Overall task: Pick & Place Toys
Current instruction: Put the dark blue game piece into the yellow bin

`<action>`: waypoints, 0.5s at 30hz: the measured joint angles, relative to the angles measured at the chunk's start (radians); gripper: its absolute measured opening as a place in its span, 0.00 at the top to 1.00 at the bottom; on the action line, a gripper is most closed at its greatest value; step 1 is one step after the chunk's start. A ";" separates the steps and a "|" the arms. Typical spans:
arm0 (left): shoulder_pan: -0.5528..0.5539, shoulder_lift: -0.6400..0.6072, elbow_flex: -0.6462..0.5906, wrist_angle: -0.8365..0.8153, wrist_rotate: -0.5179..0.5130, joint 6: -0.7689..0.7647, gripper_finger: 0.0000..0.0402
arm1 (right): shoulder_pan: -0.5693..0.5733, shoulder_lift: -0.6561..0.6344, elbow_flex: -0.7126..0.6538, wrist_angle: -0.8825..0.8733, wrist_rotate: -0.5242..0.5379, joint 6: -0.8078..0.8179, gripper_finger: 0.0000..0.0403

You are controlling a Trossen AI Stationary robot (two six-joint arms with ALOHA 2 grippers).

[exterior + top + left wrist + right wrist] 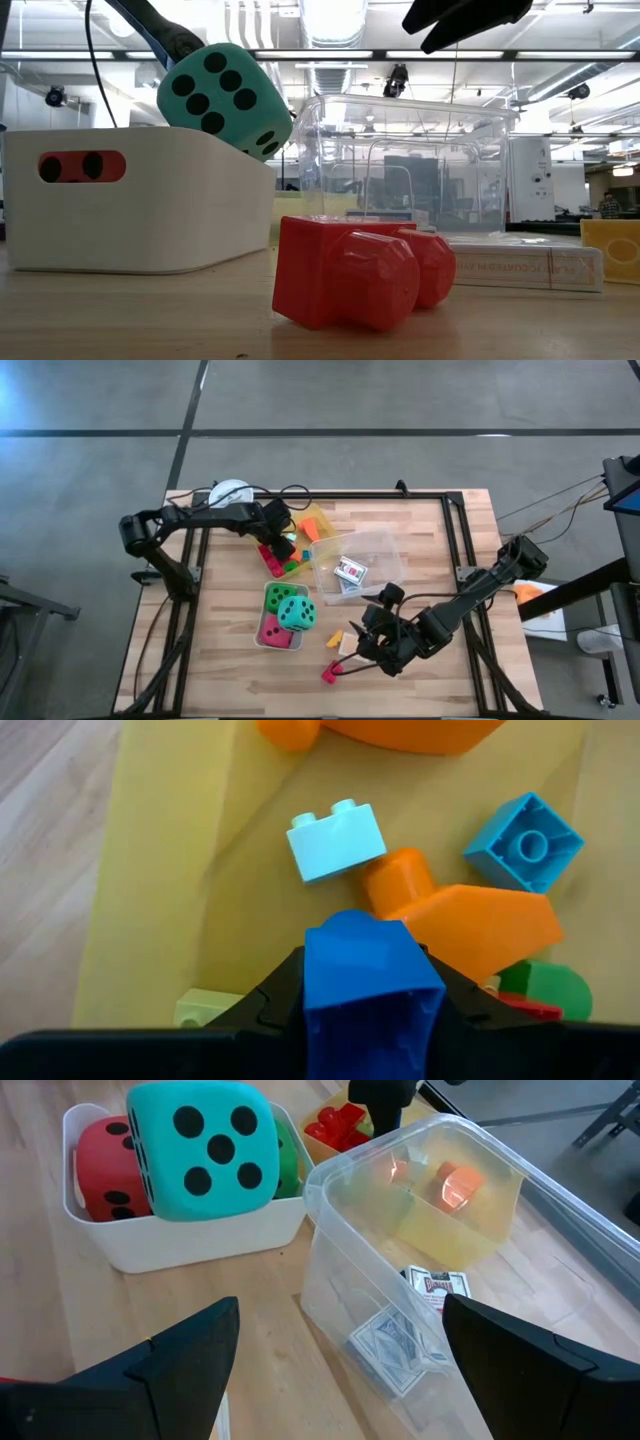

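My left gripper [283, 545] is over the yellow tray [322, 520] at the far left and is shut on a dark blue block [368, 975]. Below it in the tray [160, 890] lie a pale blue brick [338, 840], an orange piece [460, 920], a blue cube [525, 845] and a green block [545, 990]. My right gripper [365, 640] hangs open near the front [340, 1365], with nothing between its fingers. It faces the clear box [410, 1230] and the white bin [180, 1230], which holds teal [200, 1145], red and green dice. My left gripper pinches the dark blue block by two opposite sides [320, 990] between its two fingers [275, 995]. The fingers come from above, pointing steeply down. The block sits above the other pieces in the tray; whether its far end touches them I cannot tell.
A red block [328, 675] and a yellow block [335, 638] lie on the table near my right gripper. Card packs [350, 572] lie in the clear box. A white cup [230, 490] stands at the far left corner. A black frame borders the table.
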 joint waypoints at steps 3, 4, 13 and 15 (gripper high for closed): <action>0.000 0.000 0.000 -0.001 0.000 0.000 0.72 | 0.000 0.000 0.000 0.000 0.000 0.001 0.15; 0.000 0.000 0.000 -0.001 0.000 0.000 0.72 | 0.000 0.000 0.000 0.000 0.000 0.001 0.15; -0.008 0.000 -0.002 -0.012 0.001 -0.025 0.56 | 0.000 0.000 0.000 0.000 0.000 0.001 0.15; -0.014 0.000 -0.002 -0.011 0.004 -0.023 0.49 | 0.000 0.000 0.000 0.000 0.000 0.001 0.15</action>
